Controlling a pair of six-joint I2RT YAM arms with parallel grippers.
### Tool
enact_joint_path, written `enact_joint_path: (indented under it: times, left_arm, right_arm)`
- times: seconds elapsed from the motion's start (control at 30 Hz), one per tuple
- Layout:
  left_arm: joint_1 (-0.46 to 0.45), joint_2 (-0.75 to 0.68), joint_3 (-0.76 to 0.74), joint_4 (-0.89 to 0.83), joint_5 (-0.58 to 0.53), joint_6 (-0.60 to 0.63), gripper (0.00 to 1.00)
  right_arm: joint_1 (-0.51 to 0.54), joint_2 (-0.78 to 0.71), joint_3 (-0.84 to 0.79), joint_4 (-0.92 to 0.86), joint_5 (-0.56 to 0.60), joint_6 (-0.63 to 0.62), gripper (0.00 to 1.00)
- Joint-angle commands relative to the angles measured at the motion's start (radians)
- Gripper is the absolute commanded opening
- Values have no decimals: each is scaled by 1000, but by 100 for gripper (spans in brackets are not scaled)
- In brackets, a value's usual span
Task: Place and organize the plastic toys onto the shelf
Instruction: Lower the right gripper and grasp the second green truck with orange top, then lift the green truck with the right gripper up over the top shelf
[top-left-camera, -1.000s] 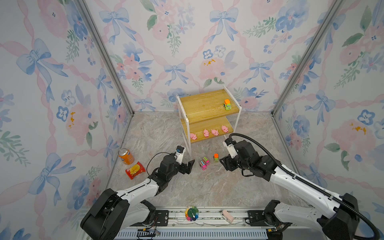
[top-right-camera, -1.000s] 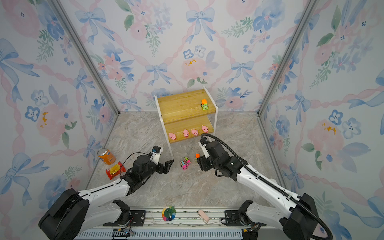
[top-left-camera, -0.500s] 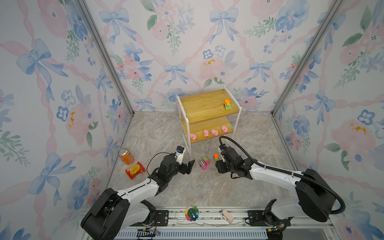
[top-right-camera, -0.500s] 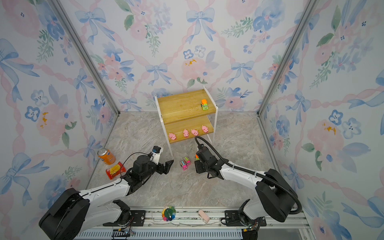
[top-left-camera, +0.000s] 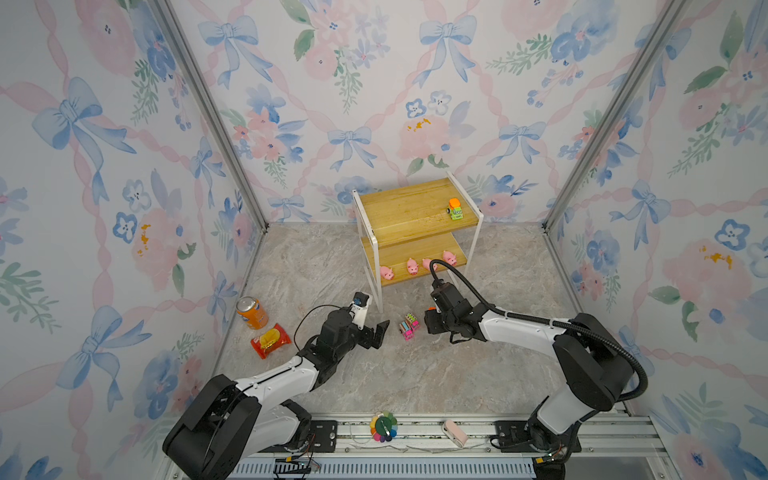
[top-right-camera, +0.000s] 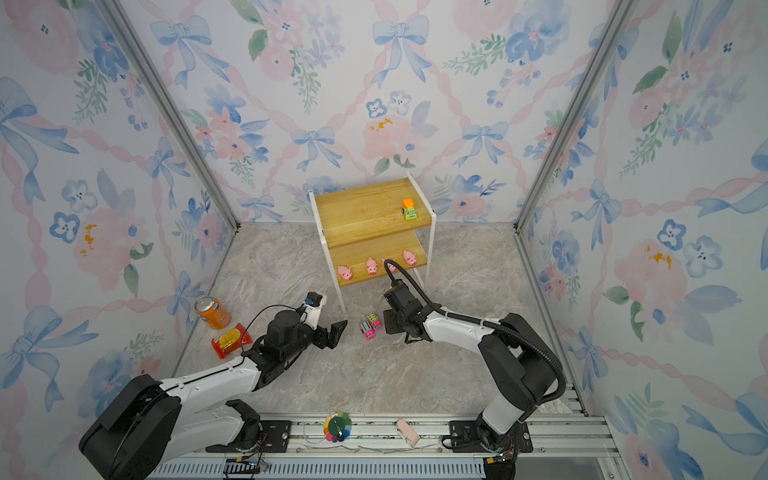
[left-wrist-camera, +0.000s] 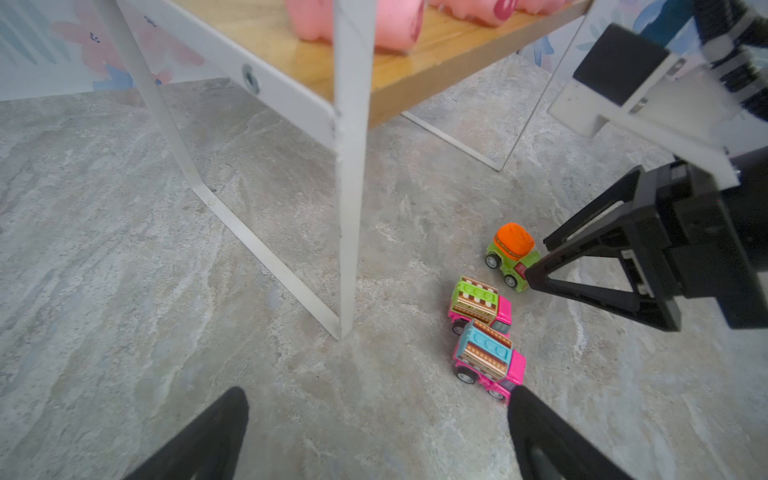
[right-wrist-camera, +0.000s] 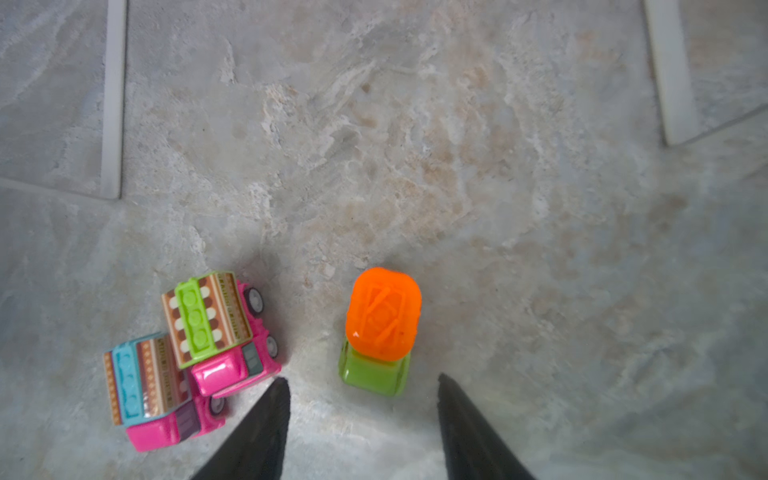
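Two claws stand open. On the right claw the spread is moderate, its fingers straddling the cab of the green truck on the bench, with gaps on both sides and nothing held. On the left claw the spread is wide and empty, with one fingertip just beside the blue-topped pink truck. That truck touches the green-topped pink truck, and both lie at 9 o'clock of the green truck. At 12 o'clock stands the shelf, its white leg near the trucks. Four pigs line its lower front edge, and a second green truck sits near the top board's 3 o'clock edge. Open bench lies toward 6 o'clock.
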Motion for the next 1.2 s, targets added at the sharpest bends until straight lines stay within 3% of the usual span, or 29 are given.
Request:
enact_joint_path:
  times: [0.0, 0.57, 0.77, 0.97, 1.17]
  left_arm:
    - [-8, 8, 1, -6, -10, 1, 98]
    - [-9, 23, 2, -6, -12, 1, 98]
    - [-8, 17, 0, -6, -13, 0, 98]
    - [-8, 15, -2, -7, -14, 1, 98]
    - [-8, 3, -7, -6, -13, 4, 98]
  right_arm:
    - [-12, 38, 18, 15, 4, 4, 59]
    - [-22, 137, 67, 46, -7, -9, 49]
    - [-22, 140, 62, 42, 14, -9, 40]
    - [-21, 106, 41, 36, 14, -20, 30]
    - [-16, 12, 37, -49, -66, -42, 29]
